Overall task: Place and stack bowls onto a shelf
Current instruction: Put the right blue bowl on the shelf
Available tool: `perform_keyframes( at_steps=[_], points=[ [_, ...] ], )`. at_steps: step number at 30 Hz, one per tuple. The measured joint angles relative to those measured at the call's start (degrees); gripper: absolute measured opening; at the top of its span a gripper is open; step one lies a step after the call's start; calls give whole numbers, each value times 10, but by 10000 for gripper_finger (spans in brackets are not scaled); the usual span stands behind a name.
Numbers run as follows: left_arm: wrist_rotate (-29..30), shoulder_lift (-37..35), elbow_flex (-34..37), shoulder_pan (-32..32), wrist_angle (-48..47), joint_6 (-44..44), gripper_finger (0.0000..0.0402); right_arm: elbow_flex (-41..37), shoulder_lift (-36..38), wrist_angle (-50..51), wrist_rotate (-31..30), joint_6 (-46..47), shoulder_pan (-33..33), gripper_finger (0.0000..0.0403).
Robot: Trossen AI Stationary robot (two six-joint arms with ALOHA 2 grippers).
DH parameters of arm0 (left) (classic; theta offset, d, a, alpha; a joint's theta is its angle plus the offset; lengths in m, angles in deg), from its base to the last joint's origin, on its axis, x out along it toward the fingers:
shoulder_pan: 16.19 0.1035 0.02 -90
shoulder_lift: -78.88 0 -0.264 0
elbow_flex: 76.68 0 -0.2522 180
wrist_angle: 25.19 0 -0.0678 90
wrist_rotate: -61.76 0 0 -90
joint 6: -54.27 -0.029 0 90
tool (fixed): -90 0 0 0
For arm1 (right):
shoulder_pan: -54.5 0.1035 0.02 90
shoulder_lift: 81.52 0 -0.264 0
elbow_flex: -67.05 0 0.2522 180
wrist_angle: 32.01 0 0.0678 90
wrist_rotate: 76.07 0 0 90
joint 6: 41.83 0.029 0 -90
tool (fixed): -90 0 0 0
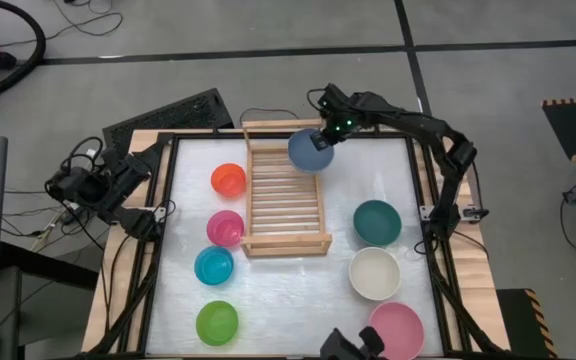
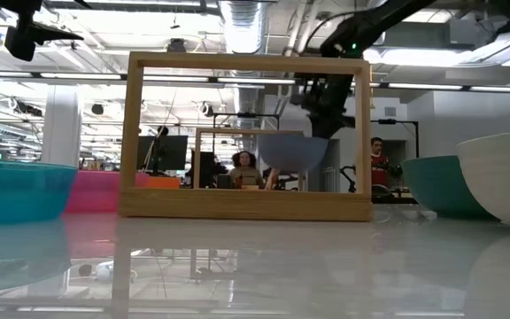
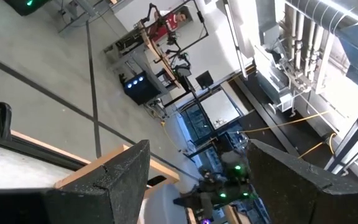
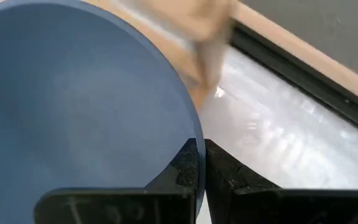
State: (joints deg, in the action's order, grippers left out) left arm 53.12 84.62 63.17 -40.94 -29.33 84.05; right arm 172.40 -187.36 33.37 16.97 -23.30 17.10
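Note:
The grey-blue bowl (image 1: 310, 150) hangs over the far right corner of the wooden slatted shelf (image 1: 284, 200), held by my right gripper (image 1: 326, 135), which is shut on it. In the low view the bowl (image 2: 292, 151) shows inside the shelf's end frame (image 2: 246, 62). My left gripper (image 3: 197, 180) is open and parked off the table's left edge (image 1: 98, 185), touching nothing. My right gripper (image 4: 202, 165) pinches the grey-blue bowl's rim (image 4: 194, 134), one finger (image 4: 188, 165) inside the bowl and the other outside its wall. The fingers come slanting down from the table's far right. The bowl is lifted clear above the shelf, mouth up.
Left of the shelf the smaller bowls stand in a column: orange-red (image 1: 228, 179), magenta (image 1: 225, 228), cyan (image 1: 214, 266), lime green (image 1: 217, 322). To the right are the dark teal (image 1: 377, 222), cream-white (image 1: 374, 273) and light pink (image 1: 396, 330) bowls. People show in the room beyond.

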Motion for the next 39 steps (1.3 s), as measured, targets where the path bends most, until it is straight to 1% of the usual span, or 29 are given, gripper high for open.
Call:
perform_keyframes(
  at_steps=[4,8,9,12,14,22,27,31,35,39],
  points=[
    [0,0,0,0,-2,0,252,0,18,10,0,-39,27,32],
    [0,0,0,0,-3,0,252,0,3,1,-3,-33,50,31],
    [0,0,0,0,-3,0,252,0,-4,-2,-5,-21,55,31],
    [1,0,0,0,-3,4,252,0,-31,-5,-27,59,65,31],
    [1,0,0,0,-3,5,252,0,-46,-9,-28,94,68,32],
    [1,0,0,0,-3,5,252,0,-70,-12,-34,169,68,32],
    [1,0,0,0,-3,5,252,0,-70,-18,-34,177,66,32],
    [1,0,0,0,-3,5,252,0,-70,-18,-39,189,79,31],
    [1,0,0,0,-9,5,252,0,-70,-18,-49,163,95,32],
    [1,0,0,0,-14,7,252,0,-69,3,-48,162,101,30]
  ],
)
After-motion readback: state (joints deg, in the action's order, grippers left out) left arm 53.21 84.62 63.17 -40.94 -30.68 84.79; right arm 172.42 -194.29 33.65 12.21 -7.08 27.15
